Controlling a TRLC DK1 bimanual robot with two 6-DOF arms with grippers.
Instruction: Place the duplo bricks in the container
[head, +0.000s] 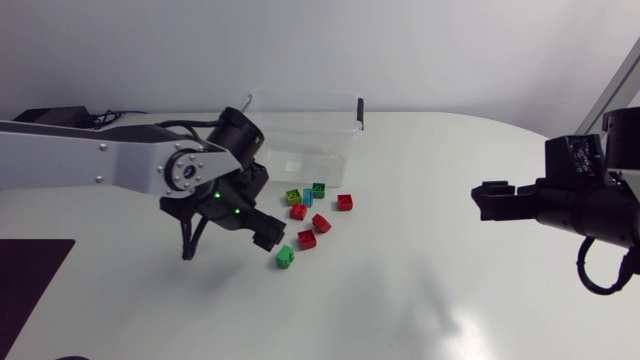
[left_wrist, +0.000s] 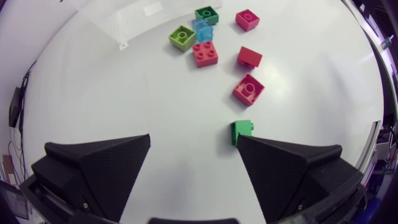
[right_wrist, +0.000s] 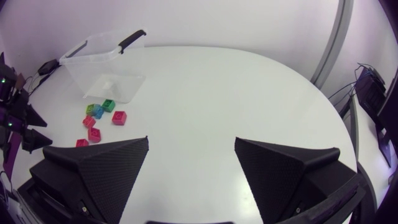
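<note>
left hand released, fingers spread wide, low over the table. green duplo brick sits at one fingertip, possibly touching, hard to tell, and not between the fingers. other bricks lie clustered beyond it, toward the clear container at the table's far edge; no bricks in it. right hand is open, well apart near the right edge. Step: approach for the first pick. Next: shift sideways to centre on the green brick, drop, clench.

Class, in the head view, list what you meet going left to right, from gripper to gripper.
Left matte black gripper → lone green duplo brick → red duplo brick furthest right → right matte black gripper. The clustered bricks between are left out.
</note>
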